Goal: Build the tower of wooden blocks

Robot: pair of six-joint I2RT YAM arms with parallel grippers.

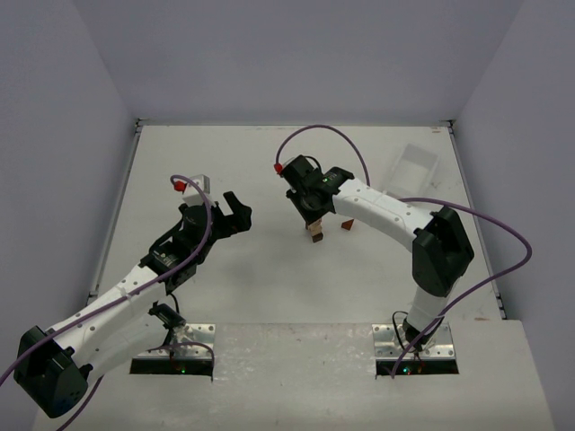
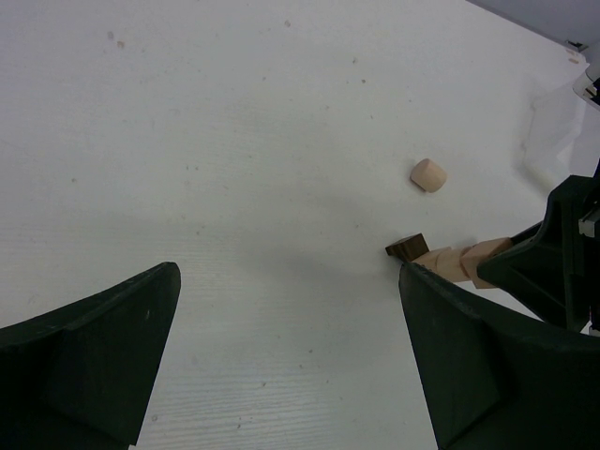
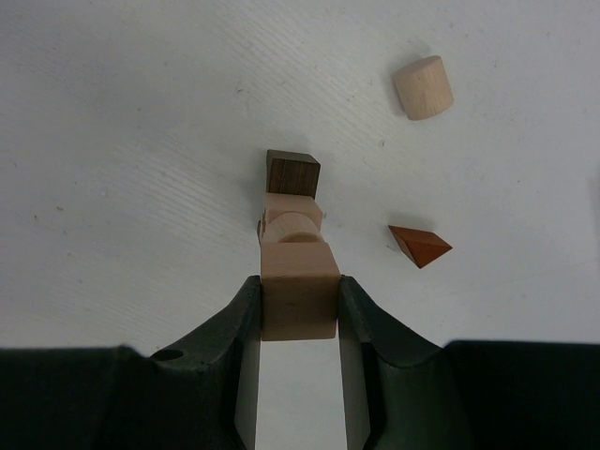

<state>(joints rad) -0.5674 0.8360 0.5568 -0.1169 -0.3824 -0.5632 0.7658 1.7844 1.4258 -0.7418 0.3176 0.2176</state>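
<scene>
As the right gripper (image 3: pixel 300 283) grips a pale tan cube (image 3: pixel 300 305) atop the wood block tower (image 1: pixel 315 232) at frame centre, the left gripper (image 1: pixel 235 213) hangs wide open centre-left; next, prob.: let go gently w/o toppling, then fetch the reddish-brown wedge (image 3: pixel 419 246).

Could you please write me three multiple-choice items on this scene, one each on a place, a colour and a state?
1. Where is the reddish-brown wedge? A on the table beside the wood block tower, apart from it; B on top of the tower; C leaning against the tower.
2. What colour is the cube between the right gripper's fingers? A dark brown; B reddish-brown; C pale tan.
3. How does the left gripper stand? A shut on a block; B open, holding nothing; C shut, empty.
Answers: 1 A, bare table lies all around the wedge; 2 C, the held cube is pale; 3 B, its fingers stand wide apart.
</scene>
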